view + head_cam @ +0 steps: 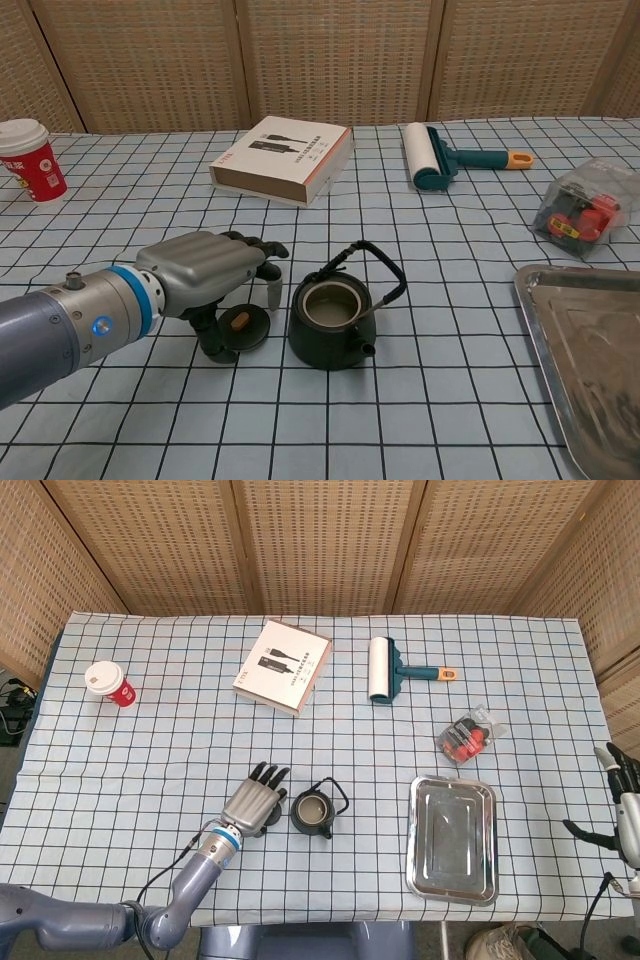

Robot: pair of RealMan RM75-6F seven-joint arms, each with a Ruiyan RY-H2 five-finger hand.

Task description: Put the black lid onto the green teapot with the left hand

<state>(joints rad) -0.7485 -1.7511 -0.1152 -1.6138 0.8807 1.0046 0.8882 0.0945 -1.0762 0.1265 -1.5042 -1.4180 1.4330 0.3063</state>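
Beside the open teapot [333,322], left hand [205,272] arches over the lid [239,327], fingers spread, seemingly ungripped; box [283,158] behind.

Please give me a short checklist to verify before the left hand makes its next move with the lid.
1. Teapot mouth open and free: ok. The green teapot stands upright with nothing in its opening.
2. Handle out of the way: ok. The teapot handle leans to the right, clear of the opening.
3. Lid located: ok. The black lid lies flat on the table cloth, left of the teapot.
4. Lid gripped: cannot tell. The left hand is over the lid, but finger contact is hidden.
5. Right hand clear: ok. The right hand is at the right table edge.
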